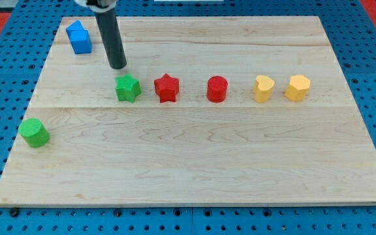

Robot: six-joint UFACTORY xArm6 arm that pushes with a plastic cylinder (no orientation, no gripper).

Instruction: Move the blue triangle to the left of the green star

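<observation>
The blue block [79,37], the task's blue triangle, lies near the board's top left corner; its exact shape is hard to make out. The green star [128,88] lies to its lower right, at the left end of a row of blocks. My tip [117,66] stands just above the green star and a little to its left, apart from it. The tip is to the right of and below the blue block, also apart from it.
Right of the green star in the same row lie a red star [166,88], a red cylinder [217,89], a yellow heart-like block [263,88] and a yellow hexagon [297,87]. A green cylinder [34,132] lies near the wooden board's [194,163] left edge.
</observation>
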